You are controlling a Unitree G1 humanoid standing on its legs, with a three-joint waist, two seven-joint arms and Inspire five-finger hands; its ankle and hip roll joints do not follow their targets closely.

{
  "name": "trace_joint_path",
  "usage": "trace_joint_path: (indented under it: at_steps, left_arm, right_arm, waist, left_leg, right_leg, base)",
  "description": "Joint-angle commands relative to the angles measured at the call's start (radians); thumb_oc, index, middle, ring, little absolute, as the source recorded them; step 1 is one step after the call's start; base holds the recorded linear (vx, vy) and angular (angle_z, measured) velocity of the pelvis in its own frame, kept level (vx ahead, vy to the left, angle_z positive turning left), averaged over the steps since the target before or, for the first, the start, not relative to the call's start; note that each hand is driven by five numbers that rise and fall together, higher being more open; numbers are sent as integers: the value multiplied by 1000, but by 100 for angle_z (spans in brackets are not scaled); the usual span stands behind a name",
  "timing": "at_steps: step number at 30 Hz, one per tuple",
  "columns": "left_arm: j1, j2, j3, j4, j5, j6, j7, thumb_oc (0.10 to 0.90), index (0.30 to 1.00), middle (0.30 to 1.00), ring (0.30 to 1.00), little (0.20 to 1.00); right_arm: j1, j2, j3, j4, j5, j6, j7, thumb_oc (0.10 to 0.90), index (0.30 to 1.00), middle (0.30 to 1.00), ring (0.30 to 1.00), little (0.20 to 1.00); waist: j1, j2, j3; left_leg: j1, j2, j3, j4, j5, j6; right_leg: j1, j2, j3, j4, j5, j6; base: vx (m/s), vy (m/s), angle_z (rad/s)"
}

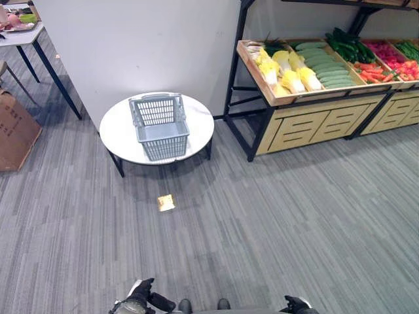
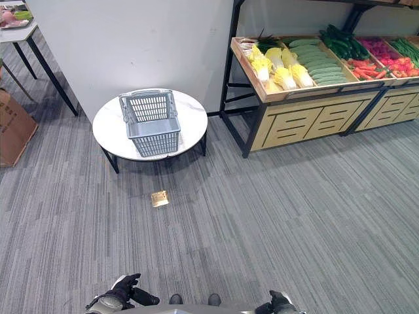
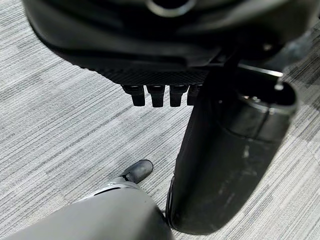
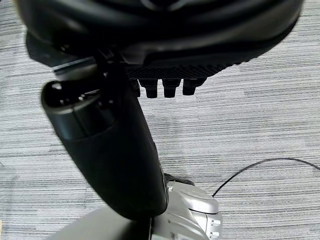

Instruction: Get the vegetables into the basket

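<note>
I've got the grey basket (image 1: 160, 125) sitting on the round white surface (image 1: 118, 134), roughly centred, its handle folded down toward the far rim. Nothing in it that I can see. The veg is well apart from it, on the wooden produce stand (image 1: 308, 121) by the wall: yellow-white cabbages (image 1: 288, 70) in the nearest crate, pale green cucumbers (image 1: 324, 67) just beside them in the same crate, darker green veg (image 1: 348, 44) further along, then red and orange veg (image 1: 383, 69) in the next crate, can't tell exactly what kind.

L hand (image 3: 160, 75) hangs low over the grey carpet, fingers straight and relaxed, thumb out beside them, holding nothing. R hand (image 4: 165, 75) same: fingers slack and straight, thumb standing clear, nothing in it. Both hands sit near the bottom edge of the head views, well apart from basket and stand.

Small yellowish square thing (image 1: 166, 203) lies on the carpet just in front of the surface. Cardboard box (image 1: 16, 131) on the floor by a second white-topped surface (image 1: 19, 36) w/ a tray on it, contents too small to tell.
</note>
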Motion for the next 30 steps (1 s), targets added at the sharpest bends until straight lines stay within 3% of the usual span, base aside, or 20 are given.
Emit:
trace_joint_path:
  at_steps: [1,16,30]
  left_arm:
    - [-23,3,-30,50,2,8,4,900,1000,1000,1000,1000]
    - [-14,-5,-18,52,-19,12,16,900,1000,1000,1000,1000]
    - [-46,13,-6,11,-75,9,21,900,1000,1000,1000,1000]
  right_arm:
    - [-47,-35,36,24,-13,-5,-9,900,1000,1000,1000,1000]
    - [-50,-34,38,25,-20,-2,-11,900,1000,1000,1000,1000]
    - [-84,-37,33,-3,7,3,-16,900,1000,1000,1000,1000]
  waist:
    - [5,27,12]
    - [16,25,16]
    - [50,10,55]
  left_leg:
    - [47,56,56,7,-38,-64]
    - [52,54,53,7,-40,-56]
    - [9,27,40,21,-49,-5]
  right_leg:
    - [-25,-78,-7,3,33,127]
    - [-28,-79,-23,31,23,128]
    - [-134,-102,5,187,-2,152]
  base:
    - [0,0,0]
    - [0,0,0]
    - [4,58,-3]
